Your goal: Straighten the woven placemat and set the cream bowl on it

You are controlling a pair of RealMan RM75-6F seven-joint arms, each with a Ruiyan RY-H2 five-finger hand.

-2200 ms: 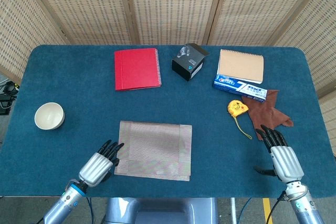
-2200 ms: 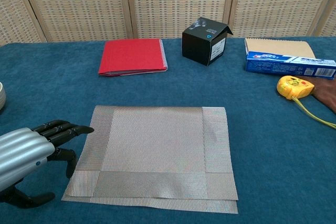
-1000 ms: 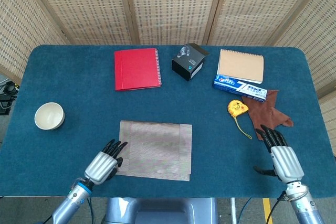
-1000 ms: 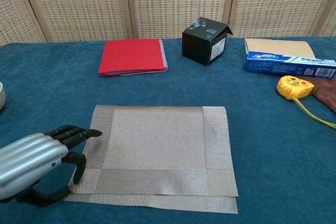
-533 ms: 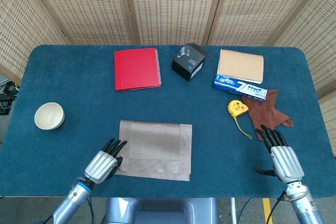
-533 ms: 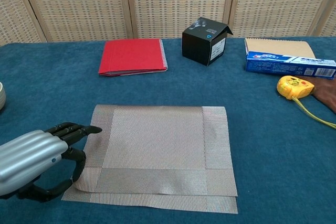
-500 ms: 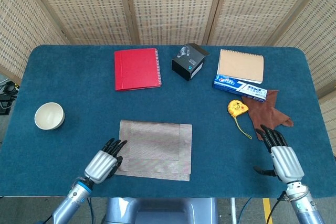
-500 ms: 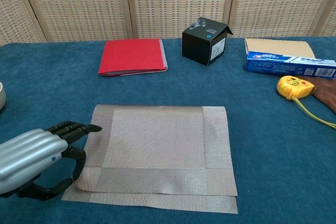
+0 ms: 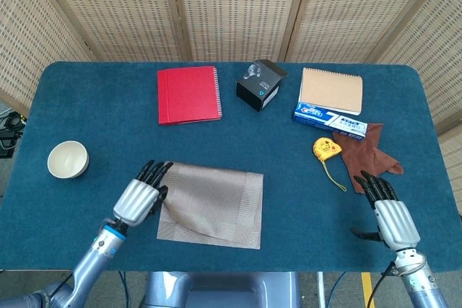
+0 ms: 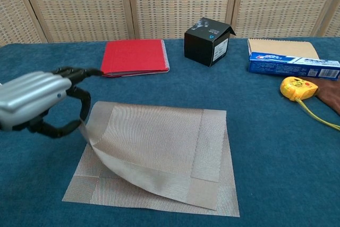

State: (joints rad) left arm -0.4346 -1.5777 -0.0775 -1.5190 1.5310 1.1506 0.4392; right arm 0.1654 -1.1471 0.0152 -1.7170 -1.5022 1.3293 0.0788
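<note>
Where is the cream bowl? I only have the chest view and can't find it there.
Observer: In the head view, the cream bowl sits empty near the table's left edge, apart from the woven placemat.
Operator: And the right hand? It's outside my frame.
Observer: The right hand is at the table's front right, fingers apart, holding nothing, near the brown cloth.

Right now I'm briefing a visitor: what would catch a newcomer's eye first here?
The left robot hand lifting one corner of the folded placemat at the table's near middle, its top layer peeling up. Then the red notebook at the back, and the cream bowl alone at the left.
</note>
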